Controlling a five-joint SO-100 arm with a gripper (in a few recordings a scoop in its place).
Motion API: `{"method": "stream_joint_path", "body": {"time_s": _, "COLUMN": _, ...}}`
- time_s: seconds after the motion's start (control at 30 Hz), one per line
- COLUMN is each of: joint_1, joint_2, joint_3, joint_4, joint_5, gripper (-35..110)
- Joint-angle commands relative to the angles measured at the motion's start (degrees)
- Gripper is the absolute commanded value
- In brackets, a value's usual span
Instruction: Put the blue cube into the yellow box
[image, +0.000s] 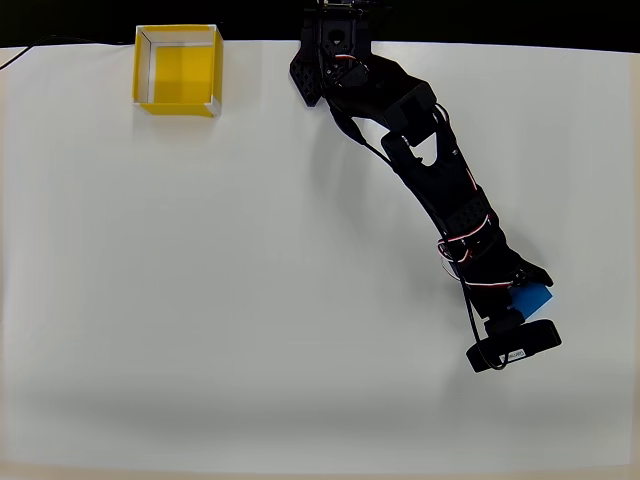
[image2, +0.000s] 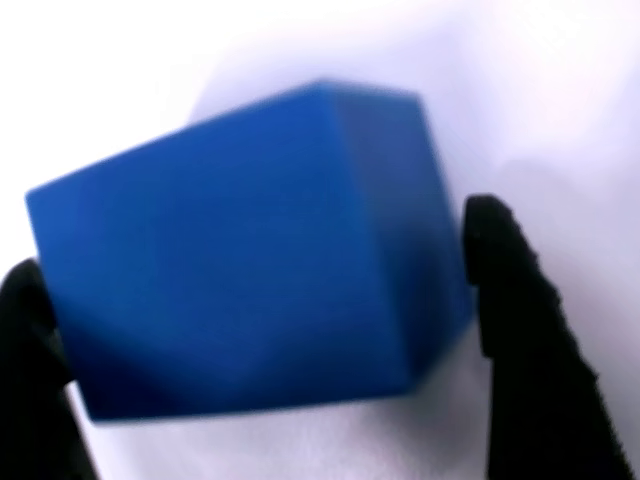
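In the wrist view we find the claw (image2: 265, 290) still open around the blue cube (image2: 250, 260), closing on it, 1 black finger (image2: 520, 300) at 3 o'clock and the other at 9 o'clock, both at its sides. Overhead, we note the blue cube (image: 532, 297) at the arm's tip toward 4 o'clock on the white desk (image: 200, 300), well apart from the yellow box (image: 178, 70) at 11 o'clock.
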Motion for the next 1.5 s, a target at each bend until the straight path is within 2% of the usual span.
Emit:
{"method": "stream_joint_path", "body": {"time_s": 0.0, "joint_1": -1.2, "joint_2": 3.0, "joint_3": -6.9, "joint_4": -1.6, "joint_5": -0.7, "gripper": 39}}
{"method": "stream_joint_path", "body": {"time_s": 0.6, "joint_1": 0.2, "joint_2": 2.5, "joint_3": -7.2, "joint_4": -1.8, "joint_5": -3.8, "gripper": 28}}
{"method": "stream_joint_path", "body": {"time_s": 1.03, "joint_1": 1.6, "joint_2": 4.4, "joint_3": -6.8, "joint_4": -0.6, "joint_5": -4.7, "gripper": 27}}
{"method": "stream_joint_path", "body": {"time_s": 1.47, "joint_1": 14.3, "joint_2": 15.4, "joint_3": -5.0, "joint_4": 3.9, "joint_5": -11.2, "gripper": 26}}
